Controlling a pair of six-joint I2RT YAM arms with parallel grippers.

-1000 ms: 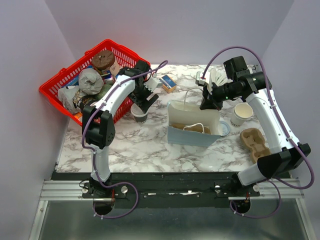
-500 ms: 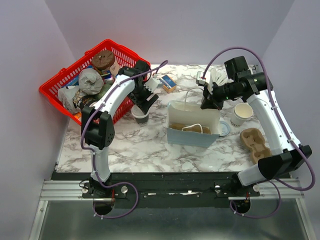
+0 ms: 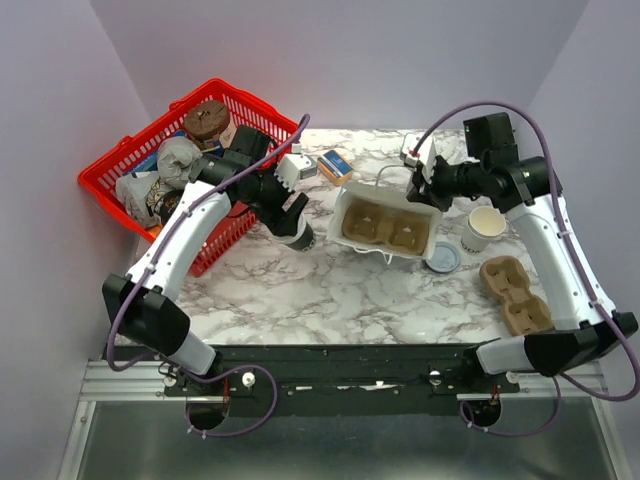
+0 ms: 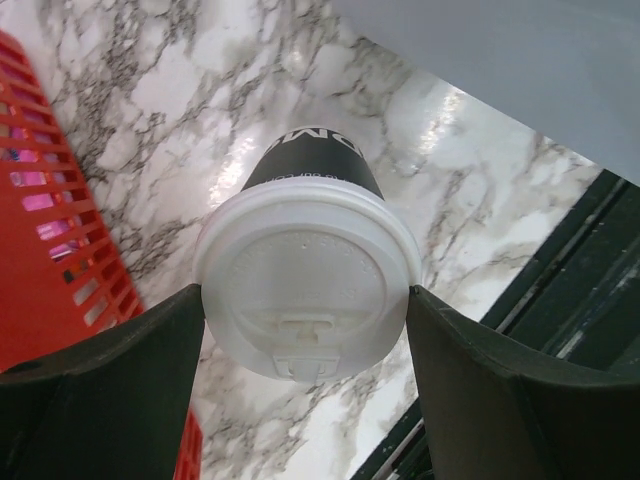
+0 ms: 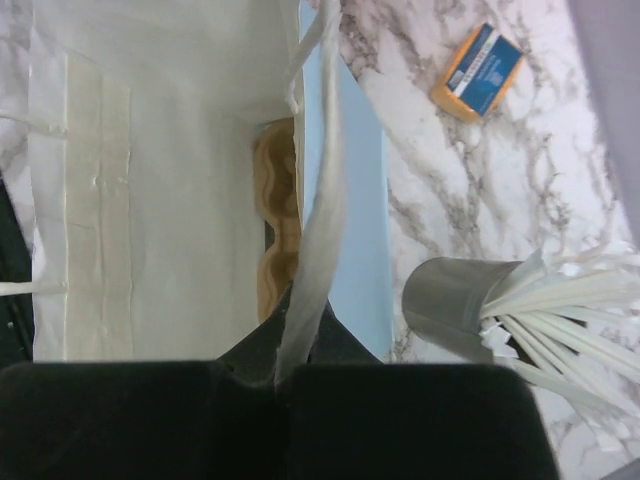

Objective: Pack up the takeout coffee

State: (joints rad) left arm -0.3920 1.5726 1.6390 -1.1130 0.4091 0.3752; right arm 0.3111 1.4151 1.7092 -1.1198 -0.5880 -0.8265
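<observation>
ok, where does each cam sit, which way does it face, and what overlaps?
Top external: above and behind the bases, looking down on the marble table; both arms show whole.
Left wrist: on that wrist, facing the takeout coffee, lid-on, gripped between the left fingers.
Right wrist: on that wrist, facing down into the paper bag; the right fingers pinch the bag handle.
Shared: top and left wrist show the coffee; top and right wrist, the bag.

White arm shells (image 3: 190, 228), black joints (image 3: 150, 312), black hands (image 4: 305, 300) — purple cables (image 3: 482, 104)
</observation>
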